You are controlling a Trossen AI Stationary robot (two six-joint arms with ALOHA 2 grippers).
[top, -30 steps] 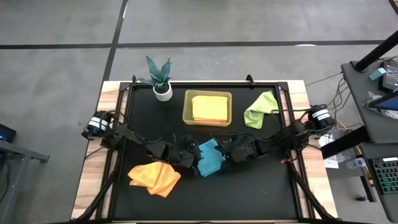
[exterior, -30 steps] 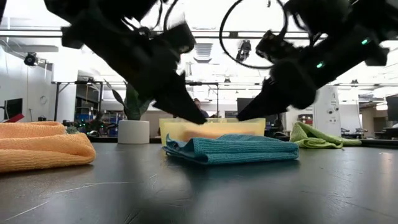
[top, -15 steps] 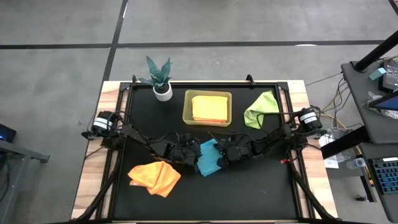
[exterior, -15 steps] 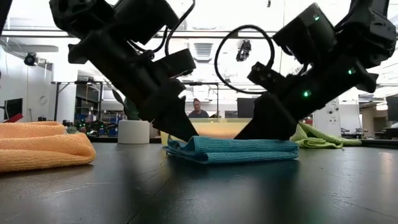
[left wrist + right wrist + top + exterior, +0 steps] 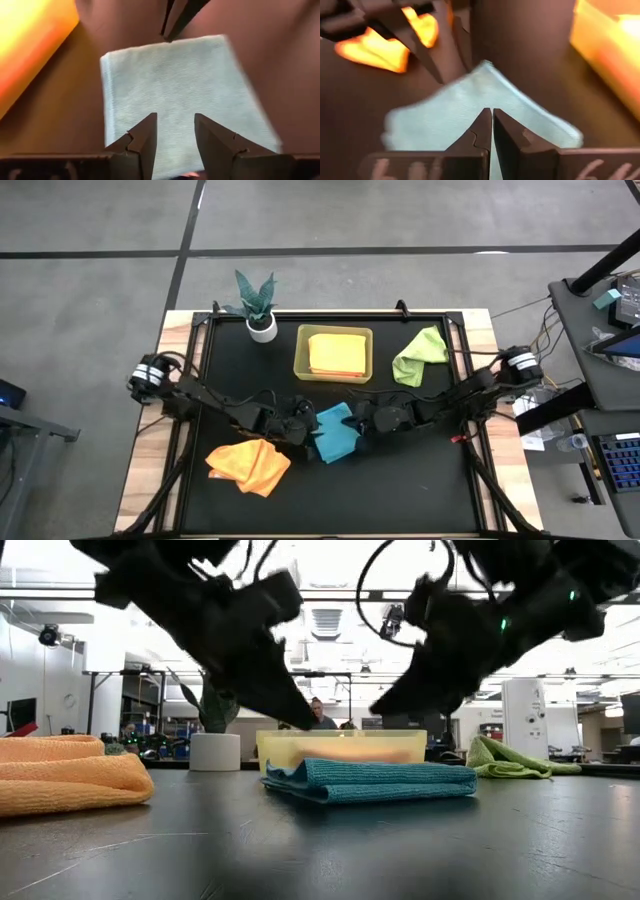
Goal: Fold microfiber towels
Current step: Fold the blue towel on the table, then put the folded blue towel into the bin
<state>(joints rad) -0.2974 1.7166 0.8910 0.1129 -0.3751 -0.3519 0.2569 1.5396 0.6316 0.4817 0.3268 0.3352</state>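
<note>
Teal towel [image 5: 336,434] is the one in progress: folded into a flat rectangle, lying mid-table between the two arms. From the low view it sits as a neat layered stack, edges roughly aligned, nothing gripping it.

Left gripper [image 5: 173,131] hangs just above the teal towel's left side, fingers partly spread, nothing between them. Right gripper [image 5: 492,123] is over its right side, fingers pressed together, also empty. Both tips look clear of the cloth in the low view, so I'd judge this fold finished or nearly so.

Orange towel [image 5: 249,464] is nearest the front edge on the left, crumpled in a loose heap, not folded.

Farther back, yellow-green bin [image 5: 303,366] holds a flat orange-yellow towel [image 5: 336,350]; a thin pink edge shows at its near side, which could be a second folded cloth under it, can't confirm.

Lime green towel [image 5: 420,355] is right of the bin near the back, bunched up, untouched.

Potted plant [image 5: 259,307] at back left, not involved.

Status guess:
- in the bin: one for sure, maybe two
- folded on the table, not binned: teal
- left to fold: orange, lime green

Next likely step is moving the teal one to the bin. Roughly half done by count.
</note>
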